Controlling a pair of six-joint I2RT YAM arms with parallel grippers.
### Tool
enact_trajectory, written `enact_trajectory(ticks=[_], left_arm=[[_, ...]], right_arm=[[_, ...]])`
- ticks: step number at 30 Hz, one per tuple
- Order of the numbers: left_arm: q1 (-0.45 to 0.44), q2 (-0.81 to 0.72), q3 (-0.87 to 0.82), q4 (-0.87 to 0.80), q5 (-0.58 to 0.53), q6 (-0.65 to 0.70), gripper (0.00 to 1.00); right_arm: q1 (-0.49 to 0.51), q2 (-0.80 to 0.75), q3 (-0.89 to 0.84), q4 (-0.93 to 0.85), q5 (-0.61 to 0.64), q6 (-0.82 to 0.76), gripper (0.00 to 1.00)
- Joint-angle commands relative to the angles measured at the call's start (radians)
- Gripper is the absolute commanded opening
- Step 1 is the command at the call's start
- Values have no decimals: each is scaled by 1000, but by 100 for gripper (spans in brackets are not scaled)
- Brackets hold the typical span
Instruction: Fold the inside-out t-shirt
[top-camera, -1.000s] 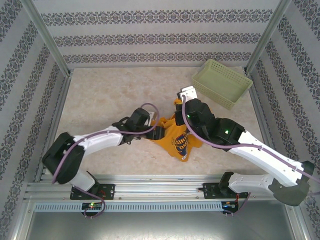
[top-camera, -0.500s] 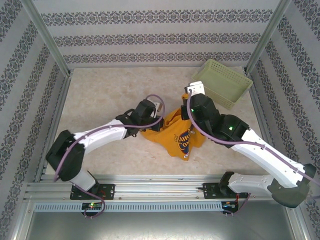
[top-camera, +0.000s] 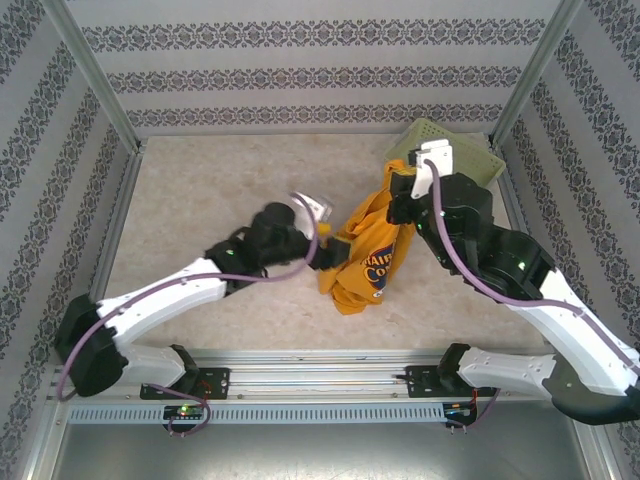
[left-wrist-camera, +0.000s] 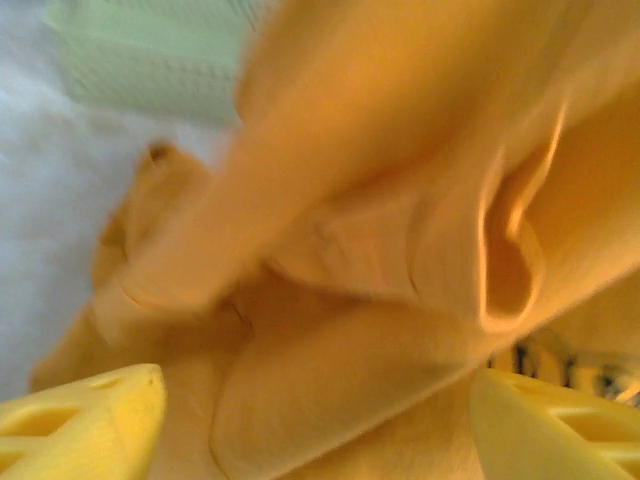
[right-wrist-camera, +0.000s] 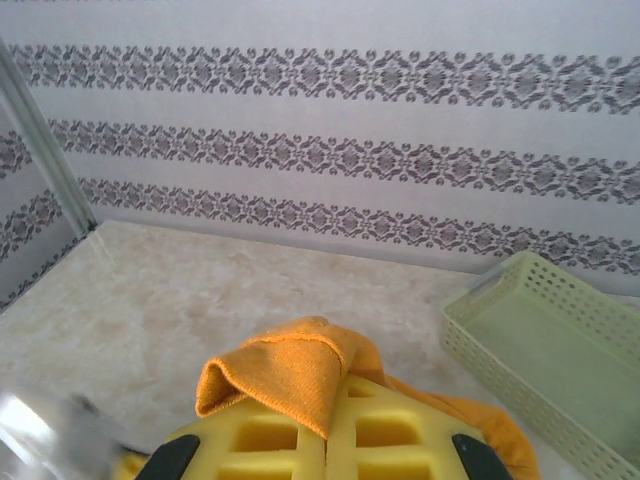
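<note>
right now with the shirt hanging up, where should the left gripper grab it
Probably the loose fold at the left edge of the t-shirt, coming in from the left. The right gripper pinches the top, so the cloth drapes down, and the open left gripper faces those folds.

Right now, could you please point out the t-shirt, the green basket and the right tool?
t-shirt (top-camera: 374, 270): top external view, on the dark chest print.
green basket (right-wrist-camera: 565, 350): right wrist view, on its bare floor.
right tool (right-wrist-camera: 335, 408): right wrist view, between its shut fingertips, gripping cloth.
</note>
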Motion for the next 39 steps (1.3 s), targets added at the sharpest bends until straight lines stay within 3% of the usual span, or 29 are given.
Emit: enact_trajectory(ticks=[1, 4, 5, 9, 11, 14, 17, 20, 22, 24, 26, 35, 38, 39], left_arm=[[-41, 65, -14, 20, -77, 121, 89], [-41, 127, -16, 59, -111, 146, 90], [-41, 152, 1, 52, -124, 145, 85], [-34, 222, 116, -74, -322, 108, 25], [-20, 190, 110, -49, -368, 96, 15], [30, 115, 129, -55, -387, 47, 0], [91, -6, 141, -44, -318, -11, 0], [97, -102, 158, -29, -172, 16, 0], [97, -106, 184, -97, -192, 31, 0], [101, -90, 163, -134, -289, 46, 0], [143, -66, 130, -193, -355, -2, 0], [472, -155, -177, -335, -347, -282, 0], [566, -229, -253, -371, -226, -299, 14], [567, -254, -267, -384, -217, -294, 21]], right_arm=[[-1, 25, 47, -7, -44, -20, 0], [-1, 29, 60, -14, -56, -16, 0], [-1, 31, 62, -16, -58, -15, 0], [-1, 38, 61, -26, -24, -24, 0], [-2, 43, 67, -41, 29, -36, 0], [-3, 64, 120, -80, 207, -77, 0], [2, 88, 223, -104, 281, -151, 0], [28, 95, 297, -76, 335, -235, 0], [63, 100, 306, -45, 360, -283, 0], [95, 100, 274, -15, 356, -297, 0], [109, 106, 224, -14, 306, -255, 0], [111, 240, -71, 159, -87, 73, 0], [113, 394, -42, 170, -209, 119, 2], [113, 435, -22, 158, -233, 135, 11]])
